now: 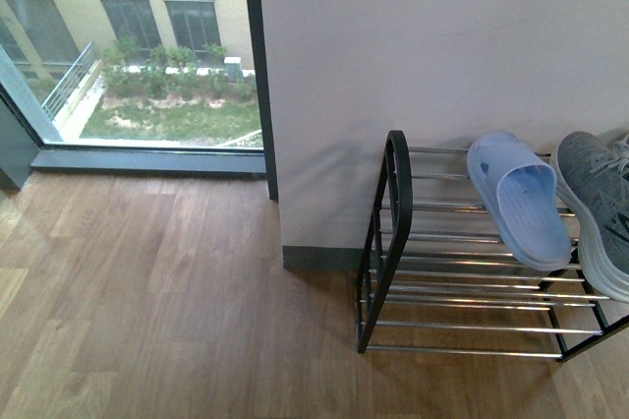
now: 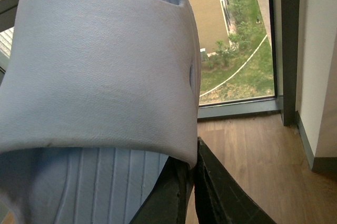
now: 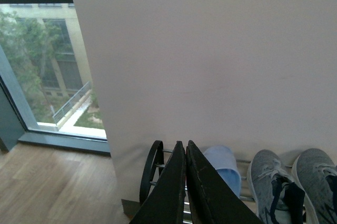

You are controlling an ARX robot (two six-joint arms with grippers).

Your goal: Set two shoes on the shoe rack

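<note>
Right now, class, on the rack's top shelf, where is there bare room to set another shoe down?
The free patch on the shoe rack is the bare rods between its rounded left side frame and the blue slide sandal. To the right it is crowded: the sandal sits close beside the grey sneaker. The left hand holds another sandal.

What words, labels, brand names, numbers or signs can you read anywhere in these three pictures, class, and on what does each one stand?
None can be read in any view.
The slide sandal held in the left pincer shows plain textured rubber, no mark.
The grey sneakers and the shoe rack show no legible label.
</note>
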